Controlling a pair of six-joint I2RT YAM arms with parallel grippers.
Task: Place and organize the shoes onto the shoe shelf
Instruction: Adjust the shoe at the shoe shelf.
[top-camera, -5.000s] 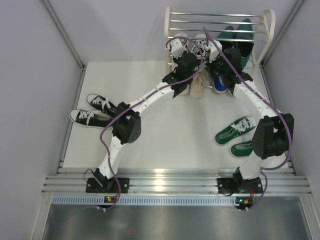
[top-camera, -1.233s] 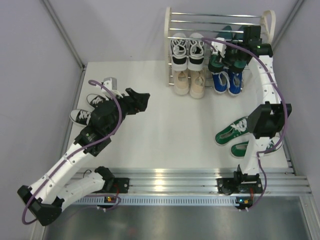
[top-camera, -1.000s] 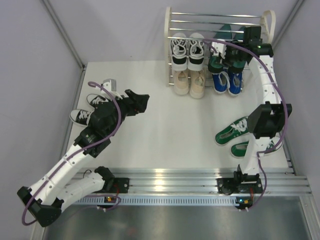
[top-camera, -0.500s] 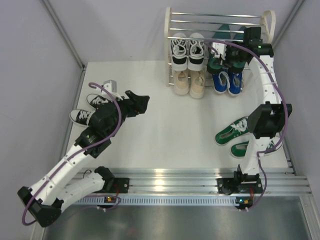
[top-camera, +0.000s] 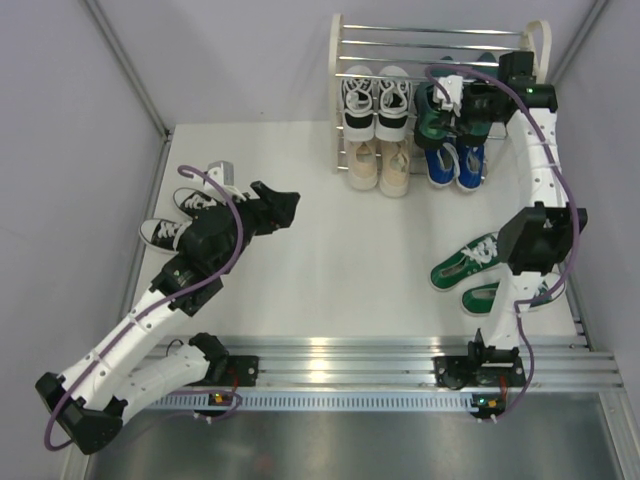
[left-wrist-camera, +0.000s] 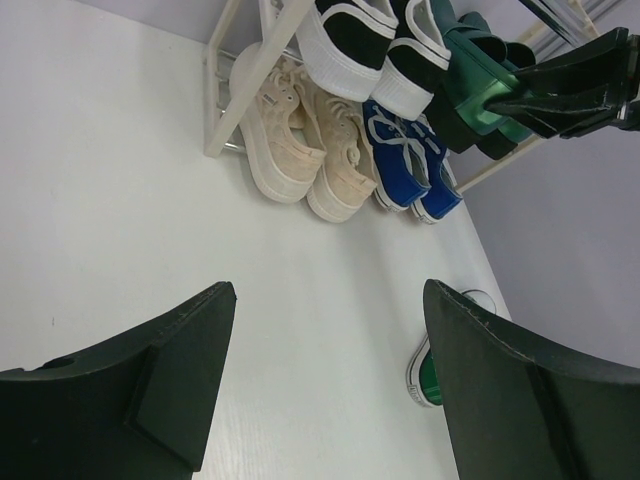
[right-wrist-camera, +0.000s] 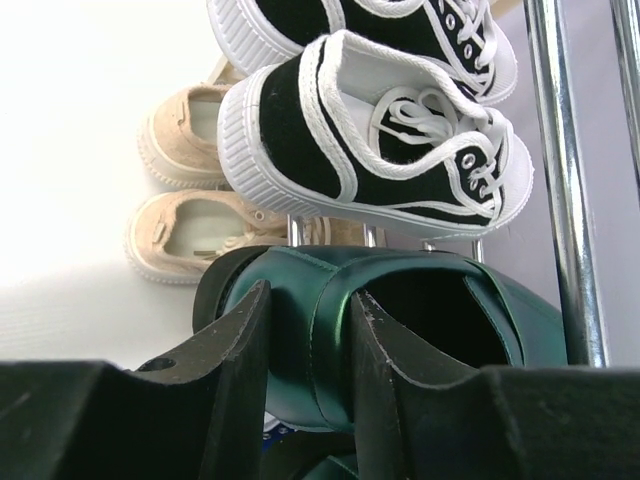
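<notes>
One glossy dark green dress shoe (top-camera: 432, 114) at the right half of the shelf (top-camera: 337, 60), beside the shelved black-and-white sneakers (top-camera: 377, 92) and above the blue sneakers (top-camera: 456, 165). Smooth sheen, rounded heel, open collar. Clamped on its heel wall, the right gripper (top-camera: 456, 104). Resting on the bars or lifted clear: cannot tell. Spread wide and holding nothing, the left gripper (top-camera: 284, 206), over the tabletop (top-camera: 330, 270) near a second black-and-white pair (top-camera: 162, 233) at the left edge.

Only from the right wrist: the grip itself, with fingers (right-wrist-camera: 245, 340) pinching the heel wall, one outside and one inside the dark hollow. Only from above: both arms at once. Green sneakers (top-camera: 468, 264) on the tabletop by the right arm. From the left wrist: a low side look at the shelf, with beige lace-ups (top-camera: 380, 166) and the blue pair on the bottom level and the dress shoe higher up against the other gripper.

Long axis of the dress shoe front to back of the shelf, heel toward the arms, toe toward the rear wall and hidden. Same heading for the shelved sneakers.
</notes>
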